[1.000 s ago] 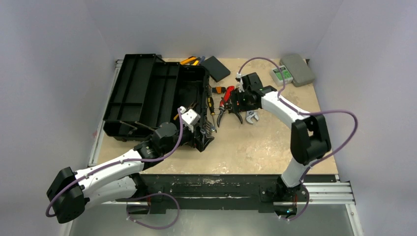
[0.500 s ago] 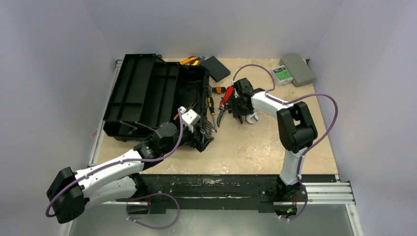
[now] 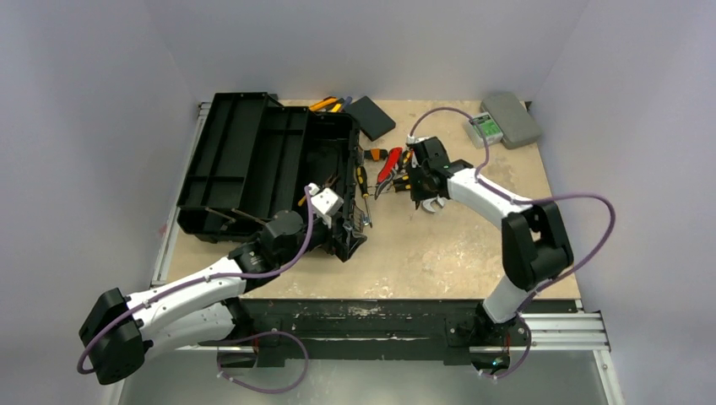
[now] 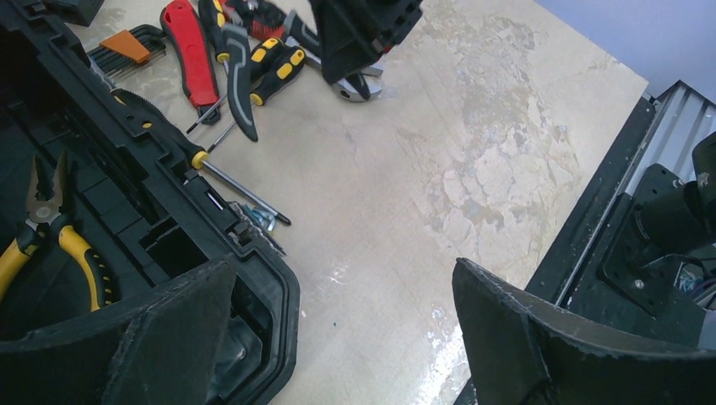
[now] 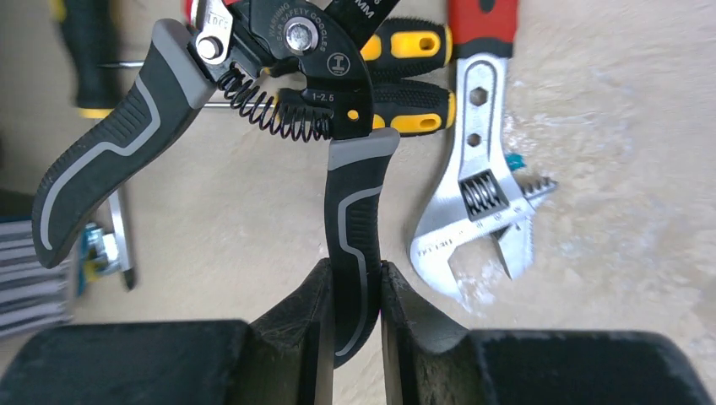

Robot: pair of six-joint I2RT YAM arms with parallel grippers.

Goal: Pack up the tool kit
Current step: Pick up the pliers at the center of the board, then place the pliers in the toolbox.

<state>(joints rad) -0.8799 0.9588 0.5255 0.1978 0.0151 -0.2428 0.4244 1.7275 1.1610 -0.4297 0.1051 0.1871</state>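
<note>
Presently we log the step in hand as lifting one loose tool for stowing.

Item held: spring-loaded pliers (image 5: 312, 51) with black-and-grey handles. Our right gripper (image 5: 353, 287) is clenched on one handle only, near its tail. The other handle splays free under the spring. We cannot tell whether the head has cleared the table.

Neighbours: an adjustable wrench (image 5: 473, 194) lies just beside the gripped handle. The black-and-yellow screwdrivers (image 5: 414, 97) lie close against the pliers' head.

Destination: the black toolbox (image 3: 245, 152) stands open at the left rear of the table, lid thrown back. It is right up against the nearest loose tools. Yellow-handled pliers (image 4: 76, 246) already lie inside, and a long screwdriver (image 4: 160, 139) rests on the table beside its right wall.

Idle: our left gripper (image 4: 338, 278) hangs with its fingers spread and empty over the box's near right corner.

Handling notes, as we judge them:
- We should rise straight up first, so the pliers' head does not drag the screwdrivers or wrench.
- The grasp sits off-centre, so we expect the heavy head to sag or swing and should travel slowly.
- We should clear the box wall and the screwdriver beside it, keeping apart from the left gripper.
- We should lower into a bare bay before letting go.
</note>
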